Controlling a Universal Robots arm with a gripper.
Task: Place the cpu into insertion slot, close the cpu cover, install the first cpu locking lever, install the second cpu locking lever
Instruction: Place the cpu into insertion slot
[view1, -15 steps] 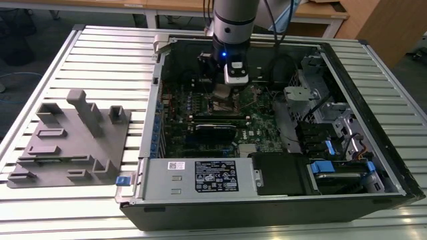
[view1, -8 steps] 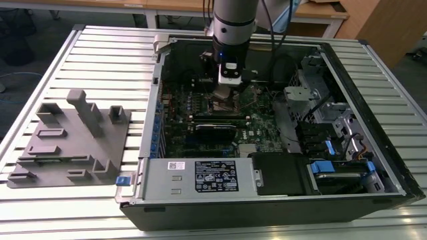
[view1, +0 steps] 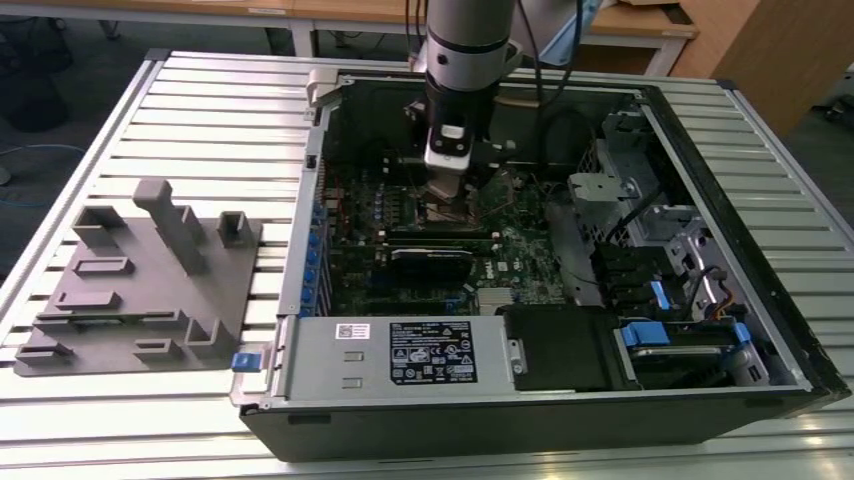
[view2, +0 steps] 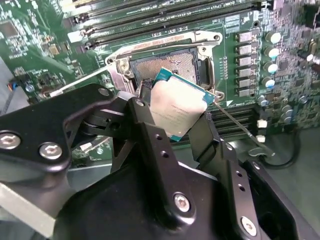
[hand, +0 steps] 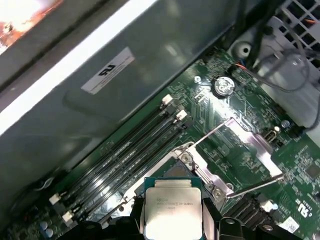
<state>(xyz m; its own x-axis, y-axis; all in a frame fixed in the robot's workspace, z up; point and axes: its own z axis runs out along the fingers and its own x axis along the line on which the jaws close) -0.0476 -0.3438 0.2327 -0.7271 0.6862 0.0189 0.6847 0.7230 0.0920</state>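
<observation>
The gripper (view2: 176, 114) holds the cpu (view2: 175, 102) by two opposite edges. Its two black fingers (view2: 150, 135) pinch the chip between them, one on each side, and the pale metal top faces the camera in both wrist views. The chip is not in the insertion slot (view2: 170, 64). It hangs tilted just before the slot's open, dark centre and covers one edge of the slot in the second wrist view. I cannot tell if its far edge touches the socket rim.

In the first wrist view a silvery plate, seemingly the cpu cover (hand: 247, 145), stands swung open beside the slot. The two thin locking levers (hand: 255, 185) are also free and stick out over the green circuit board (hand: 300, 165).

In the exterior view the arm reaches down into the open computer case (view1: 534, 420), which lies on a slatted table (view1: 200, 110). There the chip and the slot are too small to make out under the gripper. In the first wrist view the chip hides most of the slot, and the picture's edge cuts off the fingers. Long black memory slots (hand: 125, 150) run beside the slot.
</observation>
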